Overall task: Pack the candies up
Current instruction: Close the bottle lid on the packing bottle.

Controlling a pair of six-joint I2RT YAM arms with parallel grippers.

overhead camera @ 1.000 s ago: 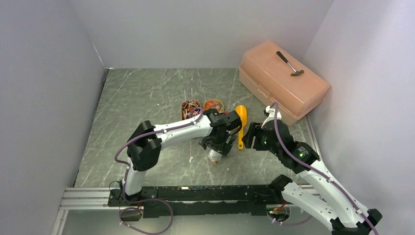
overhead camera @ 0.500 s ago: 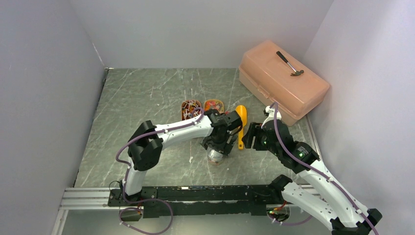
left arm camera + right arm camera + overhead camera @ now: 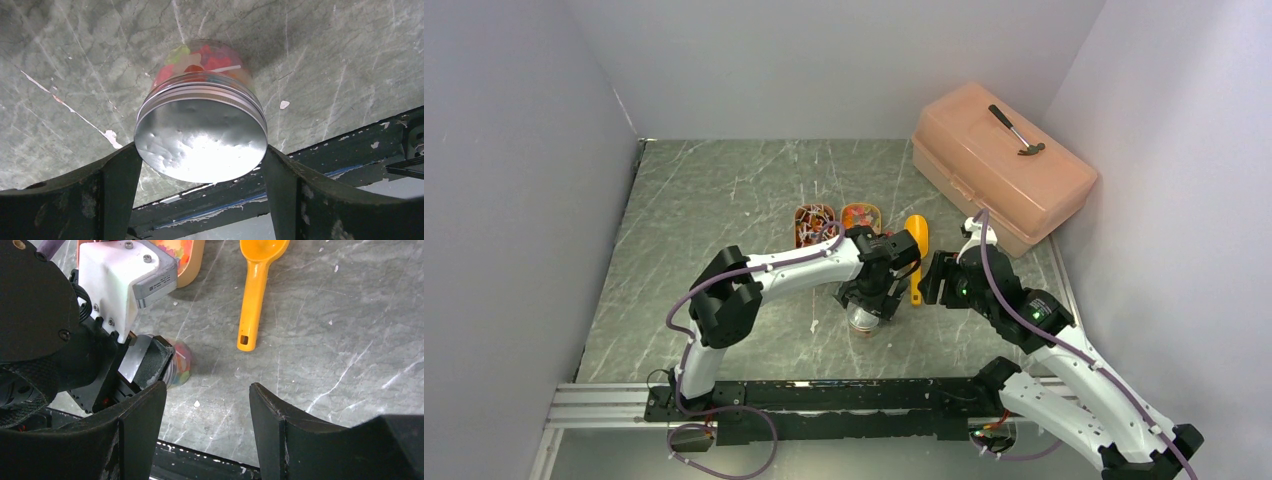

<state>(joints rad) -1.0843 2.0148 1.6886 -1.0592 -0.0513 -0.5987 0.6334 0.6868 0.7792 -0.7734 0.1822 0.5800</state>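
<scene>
A clear jar [image 3: 861, 320] with gummy candies [image 3: 200, 60] inside stands on the table near the front rail. A round silver lid [image 3: 200, 142] sits on it. My left gripper [image 3: 200, 150] is shut on the lid's sides, one finger on each side, and it covers the jar from above in the top view [image 3: 865, 300]. My right gripper [image 3: 207, 390] is open and empty, just right of the jar [image 3: 180, 365], well above the table. More candies lie in two small trays [image 3: 813, 222] [image 3: 860, 214] behind the jar.
An orange plastic scoop [image 3: 916, 245] lies right of the trays and shows in the right wrist view [image 3: 255, 295]. A pink toolbox [image 3: 1004, 190] with a hammer [image 3: 1017, 130] on it stands at the back right. Walls close in on both sides.
My left arm's elbow has drifted slightly to the right while the gripper stays on the jar lid. The right arm has hardly moved.
</scene>
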